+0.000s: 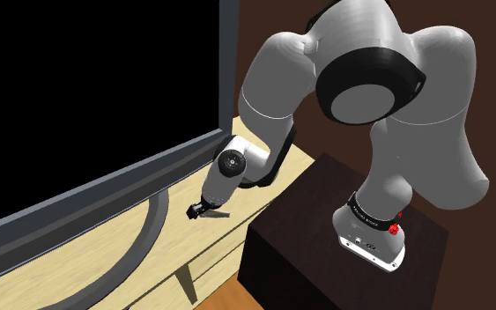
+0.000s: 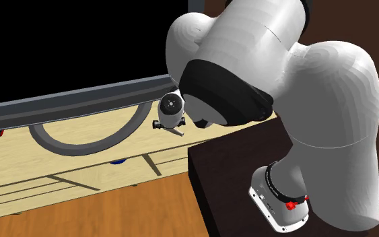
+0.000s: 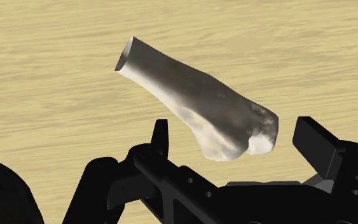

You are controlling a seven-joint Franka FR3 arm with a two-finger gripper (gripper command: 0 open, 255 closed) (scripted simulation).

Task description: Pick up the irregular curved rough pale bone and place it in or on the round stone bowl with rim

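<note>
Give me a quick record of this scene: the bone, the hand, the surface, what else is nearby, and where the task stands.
bone: pale, rough, slightly curved; lying on the surface
hand: open, one black finger on each side of the bone's thicker end, neither touching it
surface: light wooden top
nearby: grey ring on the same top, to the shoulder view's left of the hand; dark screen with grey frame behind
task: bone not yet gripped or lifted
</note>
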